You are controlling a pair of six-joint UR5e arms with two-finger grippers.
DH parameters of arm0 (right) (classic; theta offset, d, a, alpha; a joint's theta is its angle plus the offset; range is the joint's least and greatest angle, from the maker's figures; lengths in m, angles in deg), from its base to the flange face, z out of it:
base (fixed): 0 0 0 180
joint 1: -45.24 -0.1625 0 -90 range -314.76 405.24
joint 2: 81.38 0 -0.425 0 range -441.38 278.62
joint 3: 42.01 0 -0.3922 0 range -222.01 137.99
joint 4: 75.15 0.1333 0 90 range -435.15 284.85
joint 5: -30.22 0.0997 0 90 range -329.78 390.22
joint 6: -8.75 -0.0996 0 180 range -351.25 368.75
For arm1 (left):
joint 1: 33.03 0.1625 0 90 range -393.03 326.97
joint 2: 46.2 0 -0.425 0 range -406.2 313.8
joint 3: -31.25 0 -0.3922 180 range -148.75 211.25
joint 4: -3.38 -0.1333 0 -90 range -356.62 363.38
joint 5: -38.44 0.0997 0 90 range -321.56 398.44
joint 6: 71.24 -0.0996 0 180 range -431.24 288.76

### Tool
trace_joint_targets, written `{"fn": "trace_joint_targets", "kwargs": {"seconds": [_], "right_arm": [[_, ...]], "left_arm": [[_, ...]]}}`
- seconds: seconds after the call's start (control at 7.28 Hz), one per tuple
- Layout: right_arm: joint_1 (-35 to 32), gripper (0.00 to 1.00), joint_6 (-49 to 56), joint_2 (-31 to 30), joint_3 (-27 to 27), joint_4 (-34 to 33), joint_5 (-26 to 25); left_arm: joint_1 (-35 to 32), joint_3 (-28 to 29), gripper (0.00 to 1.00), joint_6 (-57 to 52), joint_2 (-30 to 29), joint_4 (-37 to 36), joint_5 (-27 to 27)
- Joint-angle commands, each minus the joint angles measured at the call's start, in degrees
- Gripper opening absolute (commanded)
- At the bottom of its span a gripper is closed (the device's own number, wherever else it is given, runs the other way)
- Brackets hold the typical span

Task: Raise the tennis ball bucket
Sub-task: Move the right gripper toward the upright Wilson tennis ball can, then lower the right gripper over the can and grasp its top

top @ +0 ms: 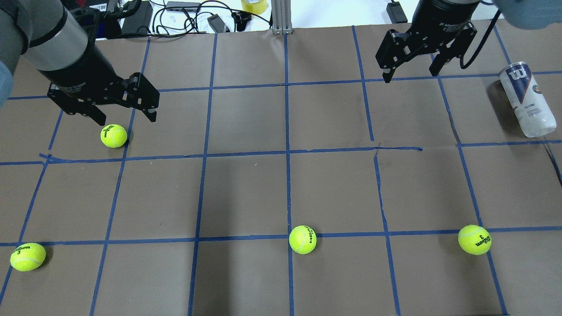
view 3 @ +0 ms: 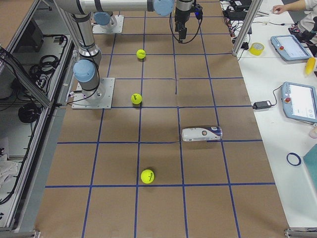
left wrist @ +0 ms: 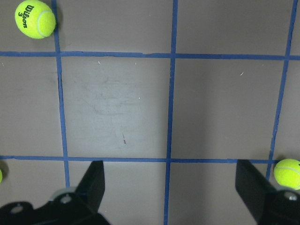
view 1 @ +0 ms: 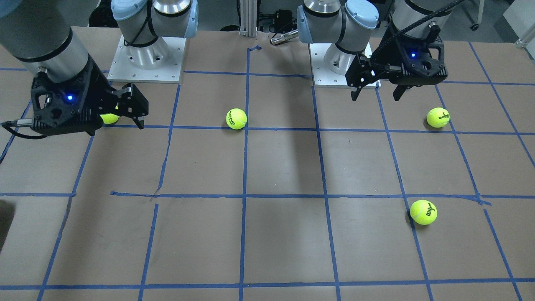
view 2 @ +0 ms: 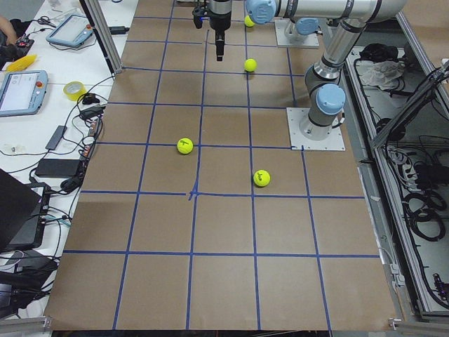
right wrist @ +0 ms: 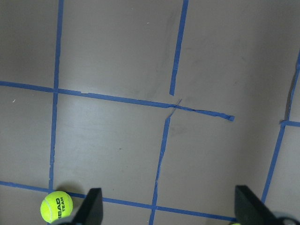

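Observation:
The tennis ball bucket [top: 527, 101] is a clear can with a white and dark-blue W label. It lies on its side at the table's far right. It also shows in the exterior right view [view 3: 201, 134]. It is out of the front-facing view and both wrist views. My right gripper [top: 410, 75] hovers open and empty to the left of the can, well apart from it; it also shows in the front-facing view [view 1: 116, 128]. My left gripper [top: 127, 120] is open and empty above bare table, to the right of a yellow-green tennis ball [top: 113, 136].
The brown table carries a grid of blue tape [top: 287, 153]. Three more tennis balls lie along the near row: at the left [top: 27, 256], the middle [top: 303, 239] and the right [top: 474, 239]. Cables and a tape roll [top: 253, 5] lie beyond the far edge.

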Motion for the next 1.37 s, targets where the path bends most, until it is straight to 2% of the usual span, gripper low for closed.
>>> {"fn": "trace_joint_targets", "kwargs": {"seconds": [0.0, 0.14, 0.27, 0.41, 0.69, 0.82, 0.96, 1.24], "right_arm": [[1.5, 1.0, 0.9, 4.5, -1.1, -4.0, -0.2], [3.9, 1.0, 2.1, 7.3, -1.5, -10.2, -3.0], [6.1, 1.0, 6.5, 9.8, -1.1, -19.9, -4.5], [7.8, 1.0, 10.5, 11.0, -1.1, -25.3, -8.2], [14.9, 0.99, 10.4, 15.3, -2.4, -28.2, -9.4], [18.4, 0.98, 11.2, 18.5, -4.4, -33.3, -9.3], [21.3, 0.96, 13.3, 22.7, -7.6, -33.9, -9.3], [27.0, 0.94, 19.1, 32.2, -15.9, -34.2, -3.8]], "left_arm": [[0.0, 0.0, 1.0, 0.0, 0.2, 0.0, 0.0], [0.0, 0.1, 1.0, 0.0, 0.2, 0.0, 0.0], [0.0, 0.1, 1.0, 0.0, 0.2, 0.0, 0.1], [0.0, 0.1, 1.0, 0.0, 0.2, 0.0, 0.3], [0.0, 0.1, 1.0, 0.0, 0.2, 0.0, 0.4], [0.0, 0.1, 1.0, 0.0, 0.2, 0.0, 0.4], [0.0, 0.1, 1.0, 0.0, 0.2, 0.0, 0.3], [0.0, 0.1, 1.0, 0.0, 0.2, 0.0, 0.4]]}}
